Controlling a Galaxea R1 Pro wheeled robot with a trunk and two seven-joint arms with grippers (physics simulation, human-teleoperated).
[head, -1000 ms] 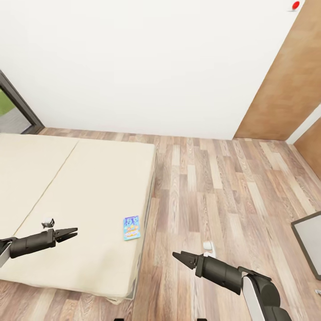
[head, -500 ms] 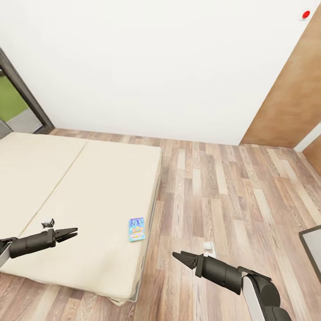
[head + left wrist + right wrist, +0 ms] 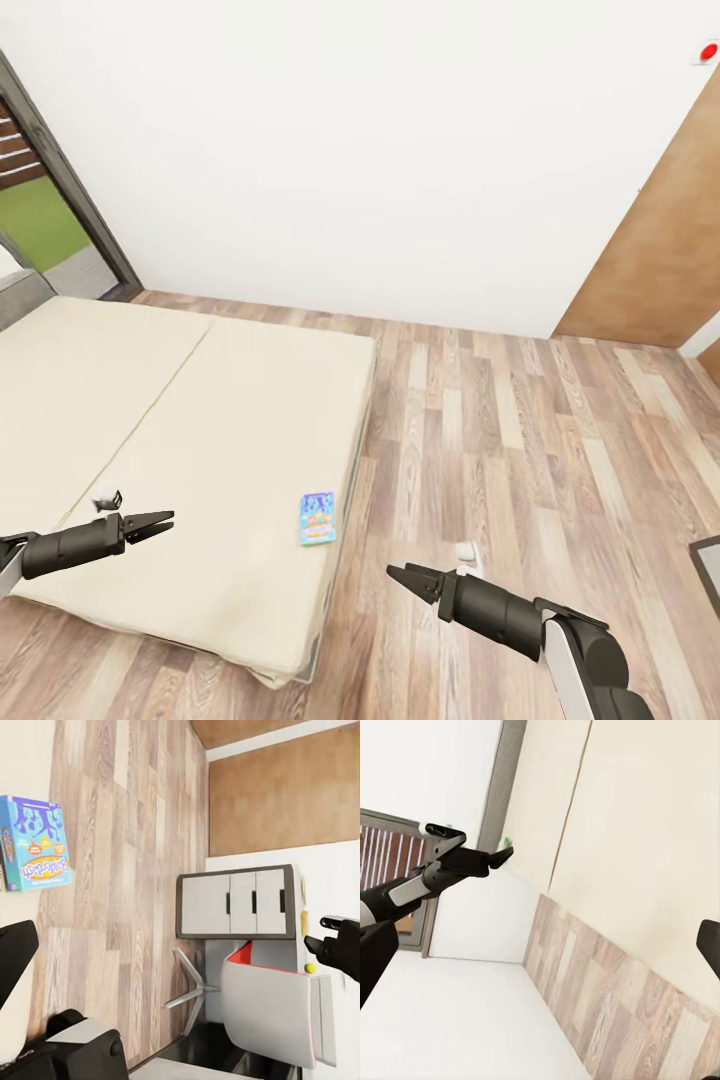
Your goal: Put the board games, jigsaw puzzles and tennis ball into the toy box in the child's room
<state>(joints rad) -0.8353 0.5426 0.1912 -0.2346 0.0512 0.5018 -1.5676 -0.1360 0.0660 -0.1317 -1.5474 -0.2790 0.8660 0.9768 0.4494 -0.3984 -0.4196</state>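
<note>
A blue cartoon-printed board game [image 3: 318, 517] lies flat on the cream bed [image 3: 180, 420], close to its right edge; it appears again as the blue box [image 3: 34, 844] in the left wrist view. My left gripper [image 3: 168, 521] hovers open over the bed's near part, left of the game and apart from it. Open and empty, my right gripper [image 3: 395, 573] hangs over the wood floor just right of the bed. Far off, the table's white drawer unit [image 3: 232, 904] shows, with the tennis ball [image 3: 310, 967] beside it. The toy box is out of view.
A wood-plank floor [image 3: 520, 450] stretches right of the bed to a white wall and a wooden door [image 3: 660, 230]. A red round button [image 3: 709, 50] sits high on the wall. A dark-framed glass opening [image 3: 60, 200] is at the left. A white chair [image 3: 270, 1012] stands by the table.
The camera has turned left, so bed, game and door sit further right in the picture. Both arms hold the same pose.
</note>
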